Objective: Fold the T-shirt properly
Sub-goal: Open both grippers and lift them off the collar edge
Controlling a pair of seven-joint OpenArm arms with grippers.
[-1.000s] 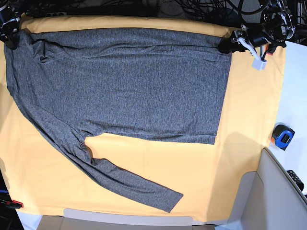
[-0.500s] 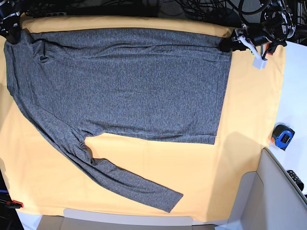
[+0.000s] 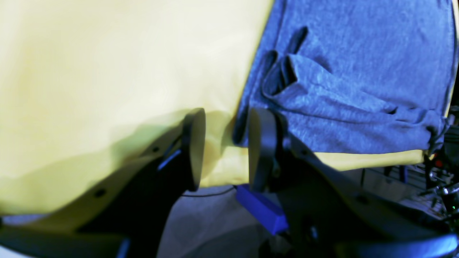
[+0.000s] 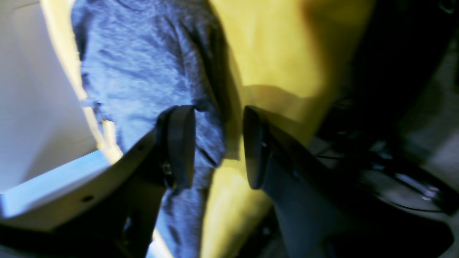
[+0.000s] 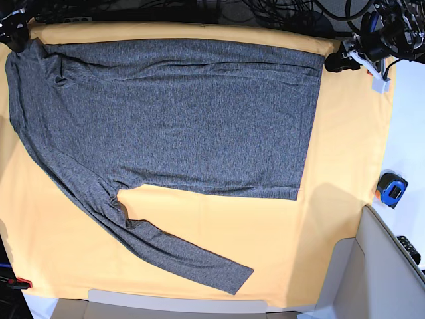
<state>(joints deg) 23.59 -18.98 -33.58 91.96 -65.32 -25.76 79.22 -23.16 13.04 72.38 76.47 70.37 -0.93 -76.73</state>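
The dark-grey T-shirt (image 5: 179, 113) lies spread flat on the yellow-orange cloth (image 5: 345, 146), with one long sleeve (image 5: 166, 249) running toward the front. My left gripper (image 5: 334, 62) hovers just off the shirt's far right corner. In the left wrist view the left gripper (image 3: 226, 150) is open over the yellow cloth, with the shirt's wrinkled corner (image 3: 322, 104) beside one finger (image 3: 260, 150). My right gripper (image 5: 14, 34) sits at the far left corner. In the right wrist view the right gripper (image 4: 217, 147) is open, its jaws straddling the shirt's edge (image 4: 143, 64) without pinching it.
A blue and black tape measure (image 5: 392, 188) lies on the white table to the right of the cloth. A grey bin wall (image 5: 392, 266) stands at the front right. Black cables (image 5: 279, 13) crowd the back edge.
My left gripper has let go of the shirt's far right corner and drawn back to the right. The right gripper has shifted slightly toward the back left corner. The shirt stays flat.
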